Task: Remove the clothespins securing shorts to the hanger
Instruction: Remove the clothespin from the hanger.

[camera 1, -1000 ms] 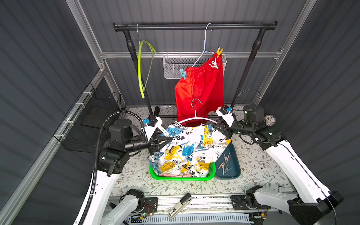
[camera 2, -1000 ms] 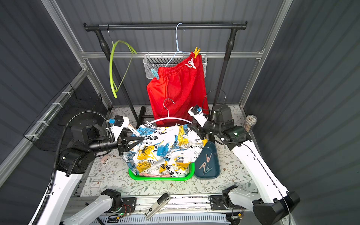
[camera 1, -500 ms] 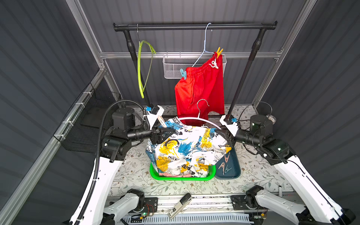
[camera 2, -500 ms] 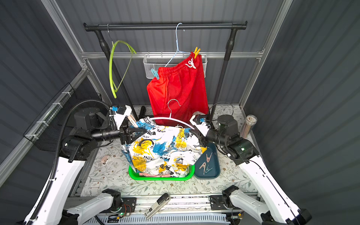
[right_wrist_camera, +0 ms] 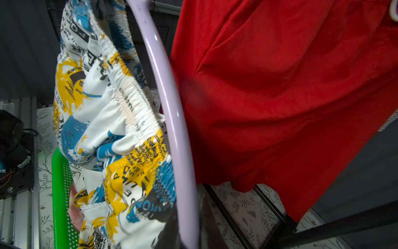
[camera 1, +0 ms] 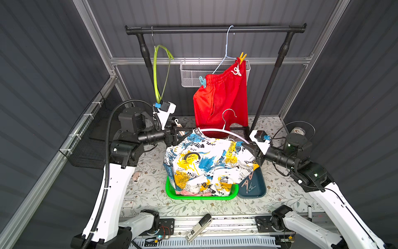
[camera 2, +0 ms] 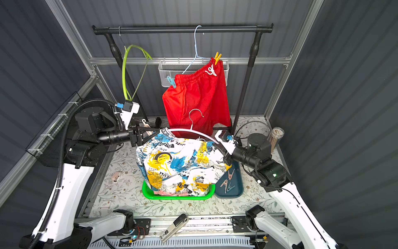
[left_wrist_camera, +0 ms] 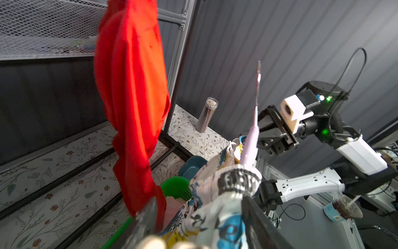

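Shorts (camera 1: 204,163), crumpled newsprint fabric, curved lilac hanger (right_wrist_camera: 170,120), perforated green basket (camera 1: 193,196)

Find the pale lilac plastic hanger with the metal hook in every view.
In a top view: pale lilac plastic hanger mid-frame, arching over the newspaper-print fabric shorts.
In a top view: hanger mid-frame likewise.
Left wrist: hanger edge-on, rising from the print shorts.
Right wrist: hanger between print shorts and red fabric shorts.
Shared landmark: the red shorts.
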Controlling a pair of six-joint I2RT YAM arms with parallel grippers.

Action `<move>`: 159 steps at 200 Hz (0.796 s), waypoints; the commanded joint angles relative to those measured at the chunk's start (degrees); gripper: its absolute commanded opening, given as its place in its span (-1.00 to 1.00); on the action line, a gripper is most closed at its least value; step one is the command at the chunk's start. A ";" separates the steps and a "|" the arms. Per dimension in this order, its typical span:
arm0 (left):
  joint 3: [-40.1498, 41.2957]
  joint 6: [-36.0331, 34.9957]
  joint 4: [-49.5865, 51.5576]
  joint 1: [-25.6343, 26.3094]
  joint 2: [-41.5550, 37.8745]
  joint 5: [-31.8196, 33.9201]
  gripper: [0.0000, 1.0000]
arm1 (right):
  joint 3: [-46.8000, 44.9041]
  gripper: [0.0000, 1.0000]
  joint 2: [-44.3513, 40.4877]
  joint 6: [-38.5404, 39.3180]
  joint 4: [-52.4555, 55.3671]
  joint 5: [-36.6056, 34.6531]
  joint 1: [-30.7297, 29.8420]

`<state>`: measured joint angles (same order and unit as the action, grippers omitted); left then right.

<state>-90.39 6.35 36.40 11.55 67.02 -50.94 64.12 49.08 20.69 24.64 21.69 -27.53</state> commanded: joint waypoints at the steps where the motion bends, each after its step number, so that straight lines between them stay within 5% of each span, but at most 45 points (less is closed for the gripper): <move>1: 3.16 7.24 -8.55 -2.94 -1.02 -8.62 0.19 | 0.00 -1.00 -1.40 -0.52 -4.15 -0.34 -0.34; 77: 8.18 12.46 -17.62 -4.61 -3.17 -16.14 -0.29 | 0.04 -1.00 -0.52 -0.91 -5.22 -0.61 -0.34; 120: 8.91 12.38 -18.74 -4.61 -4.00 -15.96 -0.81 | 0.31 -1.00 -0.11 -1.18 -5.31 -0.60 -0.35; 159: 8.91 11.93 -18.71 -4.78 -4.71 -14.61 -1.00 | 0.53 -1.00 0.35 -1.26 -5.18 -0.42 -0.34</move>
<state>-81.78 18.50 18.41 7.11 63.55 -65.21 63.51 49.56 21.23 23.79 20.25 -27.55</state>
